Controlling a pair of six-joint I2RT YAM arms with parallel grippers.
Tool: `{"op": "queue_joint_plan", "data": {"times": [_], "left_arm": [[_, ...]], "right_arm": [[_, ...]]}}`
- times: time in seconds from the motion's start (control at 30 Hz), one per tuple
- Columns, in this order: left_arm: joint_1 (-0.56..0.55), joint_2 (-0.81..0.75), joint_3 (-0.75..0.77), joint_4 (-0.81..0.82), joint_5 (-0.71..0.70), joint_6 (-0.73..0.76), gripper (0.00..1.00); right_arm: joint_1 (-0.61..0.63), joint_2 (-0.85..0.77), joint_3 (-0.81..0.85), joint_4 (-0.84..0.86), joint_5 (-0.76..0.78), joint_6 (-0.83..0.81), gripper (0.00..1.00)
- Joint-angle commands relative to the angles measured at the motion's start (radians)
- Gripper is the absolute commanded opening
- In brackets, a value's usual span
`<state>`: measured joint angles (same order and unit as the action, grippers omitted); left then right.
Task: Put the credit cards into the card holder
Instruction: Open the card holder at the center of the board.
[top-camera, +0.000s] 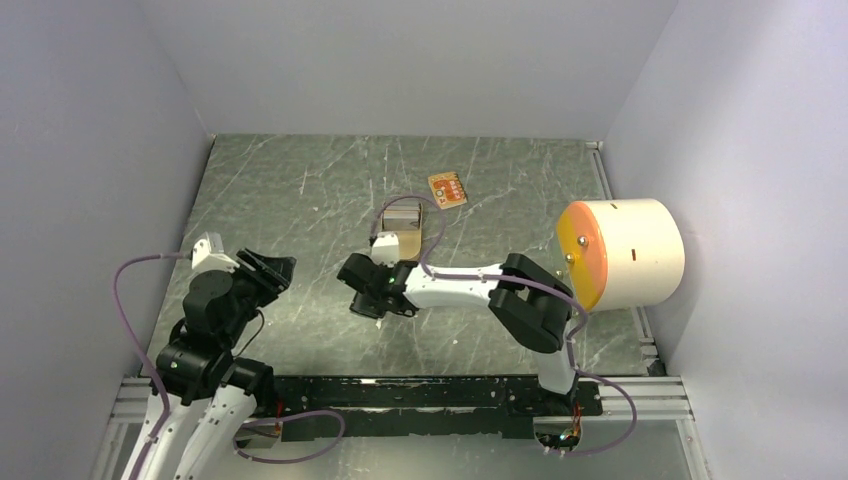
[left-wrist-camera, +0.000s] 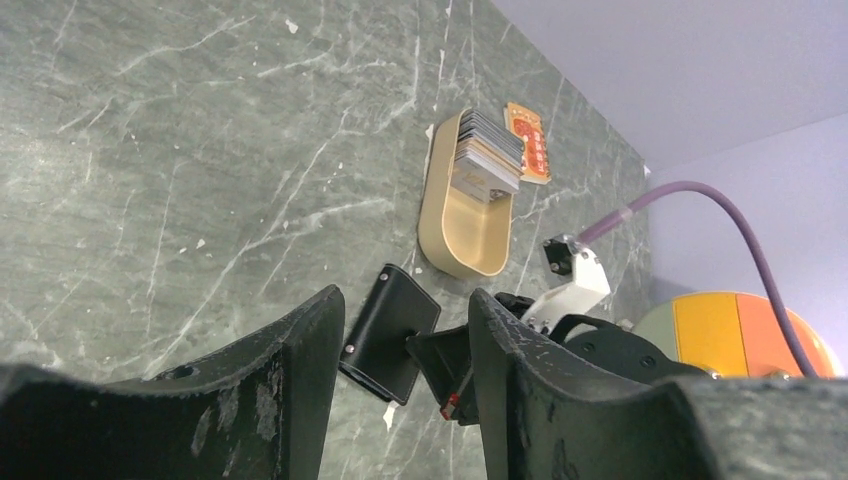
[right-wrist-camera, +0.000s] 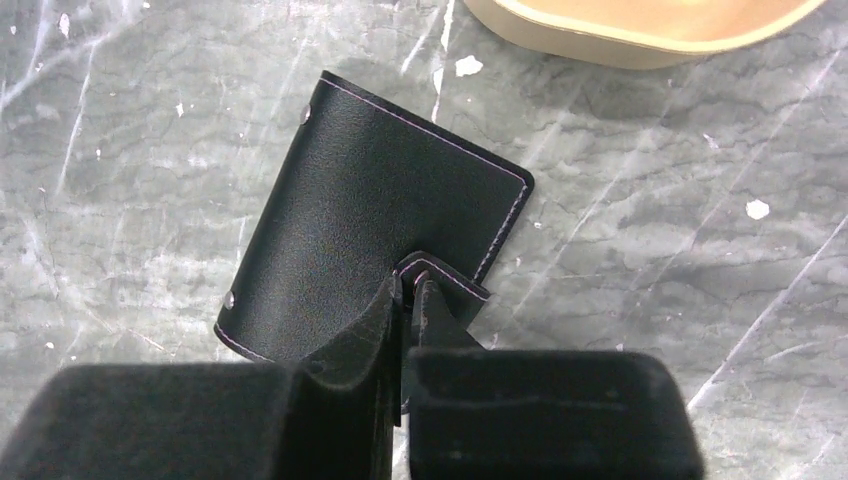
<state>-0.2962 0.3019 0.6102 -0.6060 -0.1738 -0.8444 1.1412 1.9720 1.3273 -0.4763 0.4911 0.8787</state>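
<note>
Lying folded on the green stone-look table (top-camera: 300, 200), black card holder (right-wrist-camera: 370, 220), snap tab (right-wrist-camera: 452, 283) pinched tight by right gripper (right-wrist-camera: 410, 300), tan tin (left-wrist-camera: 470, 230) holding stacked cards (left-wrist-camera: 487, 155) just beyond, orange card (top-camera: 447, 188) past the tin, left gripper (top-camera: 270, 268) jaws parted, empty, well apart.

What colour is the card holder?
The card holder is black with pale edge stitching; right wrist view shows it best.

The top external camera looked steeply down from above and behind the arm bases (top-camera: 556, 388), far enough back to take in the whole bench (top-camera: 300, 190). The left wrist camera looked low across the bench past its own fingers (left-wrist-camera: 290, 400). The right wrist camera hung close over the card holder (right-wrist-camera: 380, 210). All three views shared the tan tin (top-camera: 400, 222).
</note>
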Motion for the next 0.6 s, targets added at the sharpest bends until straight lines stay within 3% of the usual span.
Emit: {"op": "queue_joint_plan", "data": {"times": [0.0,0.23,0.57], "left_arm": [[0.006,0.037,0.004,-0.011,0.015,0.012,0.54],[0.006,0.156,0.002,0.017,0.143,0.035,0.51],[0.007,0.348,-0.126,0.265,0.515,0.085,0.57]], "right_arm": [[-0.008,-0.005,-0.118,0.032,0.015,-0.027,0.00],[-0.009,-0.249,-0.325,0.292,-0.119,-0.085,0.00],[-0.009,-0.514,-0.452,0.357,-0.190,-0.086,0.00]]}}
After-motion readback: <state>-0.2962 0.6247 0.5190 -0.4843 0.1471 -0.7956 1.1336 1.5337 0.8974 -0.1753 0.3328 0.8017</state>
